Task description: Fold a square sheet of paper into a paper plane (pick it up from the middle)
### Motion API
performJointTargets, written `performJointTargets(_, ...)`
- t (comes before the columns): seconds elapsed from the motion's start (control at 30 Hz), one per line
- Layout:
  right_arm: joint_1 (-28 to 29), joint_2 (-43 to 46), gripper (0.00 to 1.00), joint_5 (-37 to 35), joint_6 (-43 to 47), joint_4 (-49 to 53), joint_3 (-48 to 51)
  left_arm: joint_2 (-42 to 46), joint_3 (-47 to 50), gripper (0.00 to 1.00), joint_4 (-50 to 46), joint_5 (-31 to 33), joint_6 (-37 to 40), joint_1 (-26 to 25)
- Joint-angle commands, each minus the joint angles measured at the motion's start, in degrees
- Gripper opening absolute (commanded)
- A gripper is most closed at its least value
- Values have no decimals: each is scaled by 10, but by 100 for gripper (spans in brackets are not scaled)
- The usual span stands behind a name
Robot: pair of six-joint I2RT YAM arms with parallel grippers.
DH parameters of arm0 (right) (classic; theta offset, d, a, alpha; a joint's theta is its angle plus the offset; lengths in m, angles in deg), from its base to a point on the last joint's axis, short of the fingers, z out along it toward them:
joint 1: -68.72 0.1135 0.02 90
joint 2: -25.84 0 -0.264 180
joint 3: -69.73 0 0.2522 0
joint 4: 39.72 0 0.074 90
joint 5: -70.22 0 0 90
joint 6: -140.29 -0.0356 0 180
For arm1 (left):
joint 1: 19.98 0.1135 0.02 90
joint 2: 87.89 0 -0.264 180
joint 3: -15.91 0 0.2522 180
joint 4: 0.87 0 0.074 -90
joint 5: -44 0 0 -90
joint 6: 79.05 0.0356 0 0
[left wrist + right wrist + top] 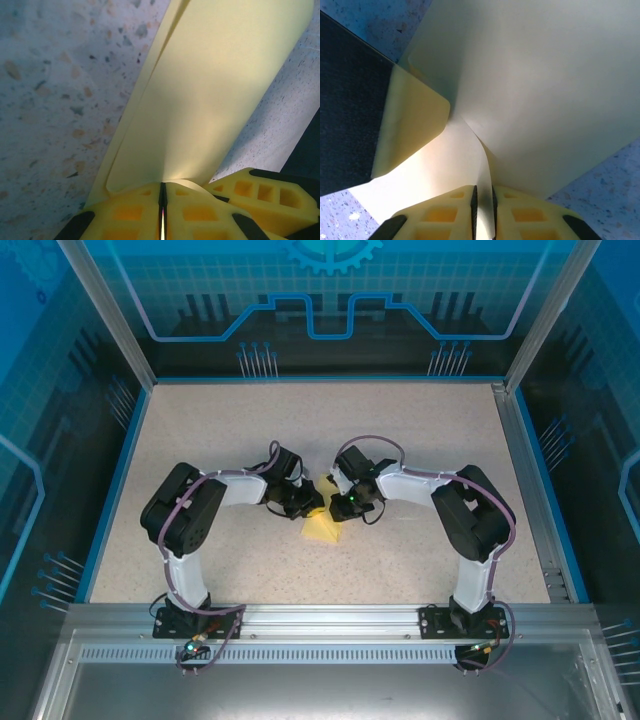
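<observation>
High rear overhead view, two wrist close-ups sharing paper (210,90)

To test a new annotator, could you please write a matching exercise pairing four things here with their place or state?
Things:
1. thin pale yellow sheet of paper
2. left gripper with yellow fingers
3. speckled beige table top
4. blue strip edging the table

Place or state:
a. runs along the left side
b. folded into layers
c. shut on the sheet
d. flat, underneath the sheet

Pairs: 1-b, 2-c, 3-d, 4-a
</observation>
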Motion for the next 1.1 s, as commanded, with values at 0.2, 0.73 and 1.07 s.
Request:
performJointTargets(0.2, -2, 97, 36, -31, -44, 15, 23, -22, 18, 11, -11, 2, 14, -9)
performJointTargets(0.73, 36, 72, 12, 109, -158, -97, 62, -19, 13, 11, -20, 4, 23, -9)
performJointTargets(1.07, 25, 28, 13, 104, -168, -87, 67, -19, 14, 10, -20, 4, 25, -9)
